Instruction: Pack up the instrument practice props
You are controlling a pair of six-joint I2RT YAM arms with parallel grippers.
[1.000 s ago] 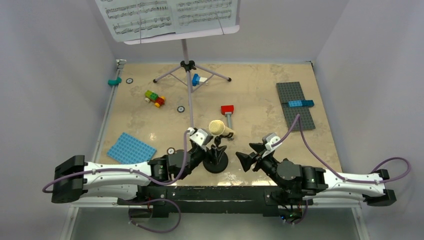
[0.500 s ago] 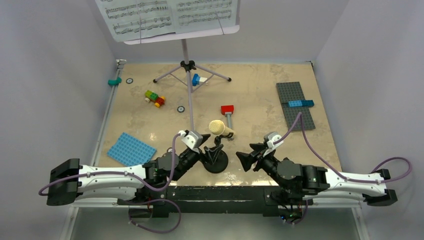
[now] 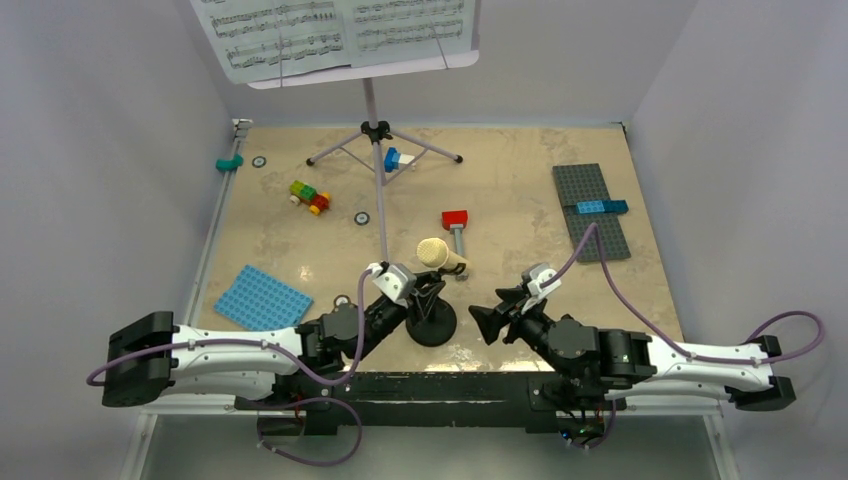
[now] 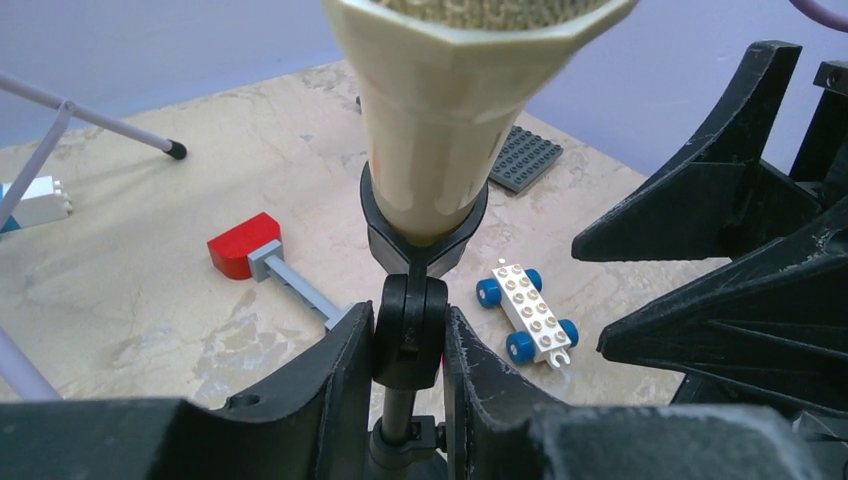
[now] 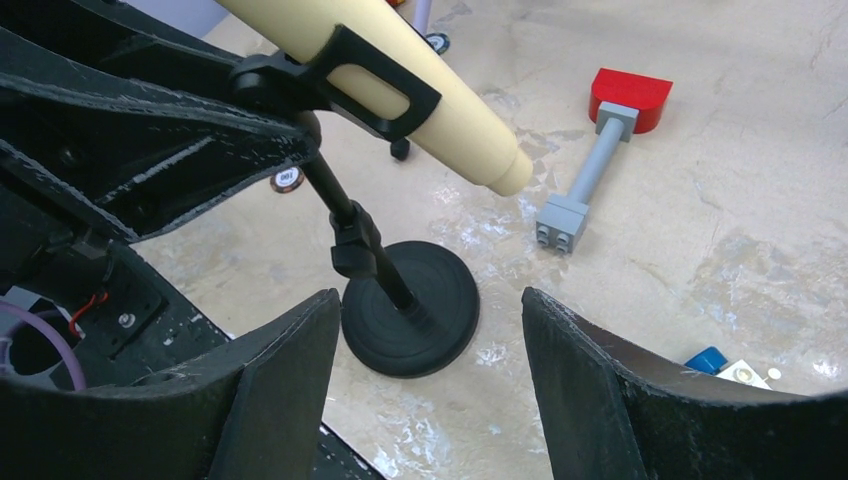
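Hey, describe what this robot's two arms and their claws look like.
Both the left arm and right arm have white tubular links with black joints. A lilac cable loops along each. The left claw and right claw each carry two matte black, wedge-shaped fingers and a small white camera block.

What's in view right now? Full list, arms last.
music stand: one, lilac, far centre
sheet-music pages: two, white, on music stand
mic stand: one, black, near centre
microphone: one, cream, clipped in mic stand
red brick on grey rod: one, mid-table
blue plate: one, near left
grey plate: one, right, blue strip across it
brick car: one, multicoloured, far left
teal piece: one, far-left edge
blue-white brick: one, under music stand
wheeled brick: one, white, blue wheels, by mic stand
small discs: three, dark-rimmed, scattered left
left gripper: one, black, closed on mic stand's joint
right gripper: one, black, open, by the stand's base
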